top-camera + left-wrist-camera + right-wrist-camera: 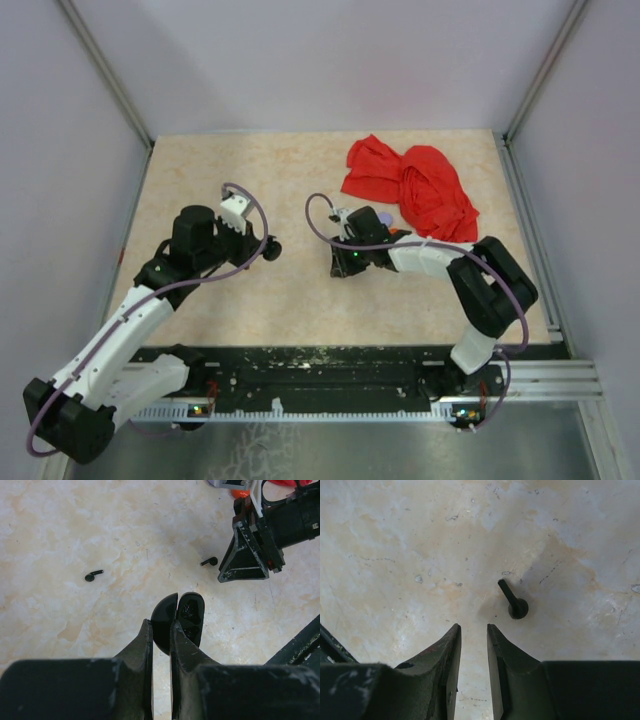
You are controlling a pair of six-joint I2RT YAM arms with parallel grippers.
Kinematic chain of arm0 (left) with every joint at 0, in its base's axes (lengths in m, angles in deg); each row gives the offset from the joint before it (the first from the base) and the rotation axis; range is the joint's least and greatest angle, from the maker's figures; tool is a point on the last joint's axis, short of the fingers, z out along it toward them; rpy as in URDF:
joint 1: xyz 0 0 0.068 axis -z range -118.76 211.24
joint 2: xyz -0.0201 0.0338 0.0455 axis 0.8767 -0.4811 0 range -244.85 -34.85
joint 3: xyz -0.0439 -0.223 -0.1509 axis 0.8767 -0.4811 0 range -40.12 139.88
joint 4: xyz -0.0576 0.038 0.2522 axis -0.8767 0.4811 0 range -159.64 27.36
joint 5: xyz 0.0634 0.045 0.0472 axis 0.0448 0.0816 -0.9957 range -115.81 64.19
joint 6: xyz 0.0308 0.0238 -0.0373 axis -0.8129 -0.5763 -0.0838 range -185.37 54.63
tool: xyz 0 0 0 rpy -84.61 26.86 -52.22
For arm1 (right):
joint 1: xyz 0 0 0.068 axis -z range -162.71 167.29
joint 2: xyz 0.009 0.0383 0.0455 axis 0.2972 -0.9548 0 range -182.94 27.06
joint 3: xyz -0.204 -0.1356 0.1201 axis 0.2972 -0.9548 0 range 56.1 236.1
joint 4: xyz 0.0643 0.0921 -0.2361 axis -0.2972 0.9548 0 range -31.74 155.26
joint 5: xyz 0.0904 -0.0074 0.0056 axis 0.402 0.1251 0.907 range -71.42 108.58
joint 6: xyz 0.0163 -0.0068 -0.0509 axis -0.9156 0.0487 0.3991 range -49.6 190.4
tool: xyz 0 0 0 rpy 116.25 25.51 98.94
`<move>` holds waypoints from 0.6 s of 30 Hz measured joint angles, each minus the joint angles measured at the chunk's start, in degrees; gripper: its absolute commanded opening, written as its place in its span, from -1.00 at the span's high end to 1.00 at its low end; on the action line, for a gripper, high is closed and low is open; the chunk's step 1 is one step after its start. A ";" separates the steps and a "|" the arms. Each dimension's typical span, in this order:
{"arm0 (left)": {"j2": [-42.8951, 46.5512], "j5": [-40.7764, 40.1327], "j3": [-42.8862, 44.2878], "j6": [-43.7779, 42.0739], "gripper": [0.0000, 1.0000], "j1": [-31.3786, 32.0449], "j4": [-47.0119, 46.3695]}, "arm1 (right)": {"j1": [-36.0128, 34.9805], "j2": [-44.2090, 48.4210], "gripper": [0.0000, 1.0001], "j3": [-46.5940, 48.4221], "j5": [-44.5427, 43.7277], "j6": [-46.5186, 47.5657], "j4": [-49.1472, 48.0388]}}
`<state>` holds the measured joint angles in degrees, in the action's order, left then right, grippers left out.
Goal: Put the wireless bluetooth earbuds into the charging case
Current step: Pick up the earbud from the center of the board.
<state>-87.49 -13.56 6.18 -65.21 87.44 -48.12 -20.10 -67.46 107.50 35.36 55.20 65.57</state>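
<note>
At table (300,180) centre, right gripper (474,627) narrow, empty; earbud (515,602) lay just left, slightly far of it, stem pointing away. Left gripper (161,625) clamped charging case (177,617).

Overhead from behind, wrist views close, downward (sharing one earbud (210,561))

From above, the cloth (410,185) lies at the upper right of the surface (200,170), with a disc (385,218) touching its lower left edge. The right tool (340,266) sits near centre, just below that disc. The left tool (265,248) is to its left, with the charging case (273,250) between its fingers. In the left wrist view, one earbud (93,575) lies on the surface at left, well apart from the case. The other earbud (210,561) lies just left of the right tool, outside its fingers.
</note>
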 measured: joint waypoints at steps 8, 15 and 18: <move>0.00 0.00 -0.07 0.00 0.93 0.00 -0.02 | 0.00 -4.17 0.44 1.66 -1.49 0.59 0.42; -0.02 0.00 -0.17 0.00 0.93 0.00 -0.02 | 0.09 -5.42 0.43 3.85 -3.91 1.73 1.36; -0.02 0.00 -0.17 0.00 0.93 0.00 0.00 | 0.57 -5.42 0.41 4.24 -5.22 2.49 2.14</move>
<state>-87.52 -13.56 6.01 -65.21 87.44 -48.12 -19.53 -72.88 111.74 30.13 57.69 67.72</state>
